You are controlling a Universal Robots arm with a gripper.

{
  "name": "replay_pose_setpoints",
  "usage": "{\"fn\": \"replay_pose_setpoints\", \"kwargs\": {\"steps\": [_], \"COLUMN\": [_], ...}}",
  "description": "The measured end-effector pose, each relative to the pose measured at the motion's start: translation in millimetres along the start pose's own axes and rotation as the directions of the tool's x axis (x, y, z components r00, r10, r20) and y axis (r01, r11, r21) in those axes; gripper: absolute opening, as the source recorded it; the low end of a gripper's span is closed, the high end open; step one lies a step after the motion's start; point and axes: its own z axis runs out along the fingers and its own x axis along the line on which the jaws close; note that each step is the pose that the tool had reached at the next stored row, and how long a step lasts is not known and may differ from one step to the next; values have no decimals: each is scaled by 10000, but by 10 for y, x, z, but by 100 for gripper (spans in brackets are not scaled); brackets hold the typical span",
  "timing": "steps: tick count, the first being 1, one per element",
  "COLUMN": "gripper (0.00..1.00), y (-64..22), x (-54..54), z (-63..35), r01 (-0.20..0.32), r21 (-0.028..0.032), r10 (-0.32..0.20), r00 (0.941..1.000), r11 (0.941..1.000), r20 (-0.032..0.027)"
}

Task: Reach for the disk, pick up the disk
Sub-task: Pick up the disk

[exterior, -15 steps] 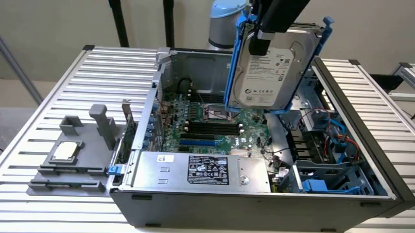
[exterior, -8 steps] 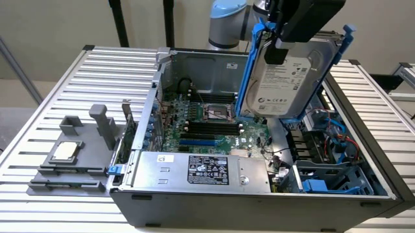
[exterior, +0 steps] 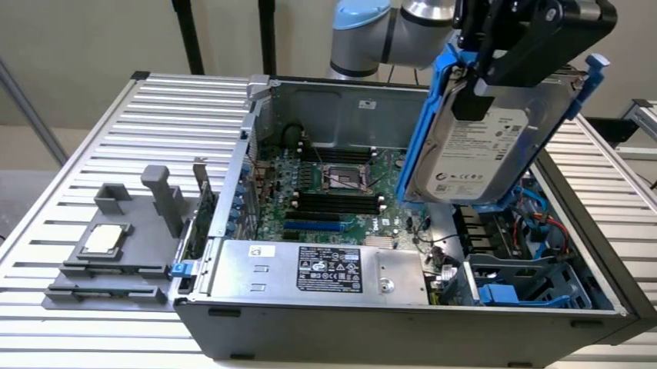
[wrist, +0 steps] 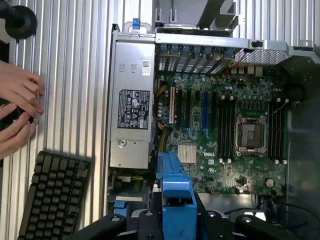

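Disk (exterior: 482, 150) first: in the exterior view it hangs in the air above the open computer case (exterior: 411, 323), clear of the drive bays toward the exterior view's right, tilted with its white label facing the camera and its blue caddy (exterior: 429, 115) framing the edges. The gripper (exterior: 493, 65) is clamped on the upper part of it, black fingers pressing front and back, so the disk is up and held. Below sit the motherboard (exterior: 334, 192) and the silver power supply (exterior: 308, 269), and out on the slatted table (exterior: 92, 154) at the exterior view's left a grey tray (exterior: 108, 257) carries a small square chip (exterior: 106, 239).

To do this well, I'd judge the hold should stay firm and the disk should be kept level and clear of the case walls, since the loose cables (exterior: 534, 219) by the bays could snag a caddy corner.

Over to the wrist view: the caddy's blue edge (wrist: 175, 187) stands between the black finger bases, looking down on the motherboard (wrist: 225, 120) and power supply (wrist: 131, 110). A person's hands (wrist: 17, 112) rest at the table's edge, beside a black keyboard (wrist: 52, 195).

Hard to make out: the fingertips themselves are hidden behind the disk's body, and the top of the gripper is cut off by the exterior frame. What the hands hold I cannot tell.
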Motion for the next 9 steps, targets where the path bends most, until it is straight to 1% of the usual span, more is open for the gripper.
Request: {"fn": "replay_pose_setpoints", "kwargs": {"steps": [4,9], "gripper": [33,33], "y": [-115,-331], "x": [109,201], "z": [-7,-16], "r01": [-1,0], "r21": [0,0], "r10": [1,0], "r00": [10000,10000], "r11": [10000,10000], "r20": [0,1]}}
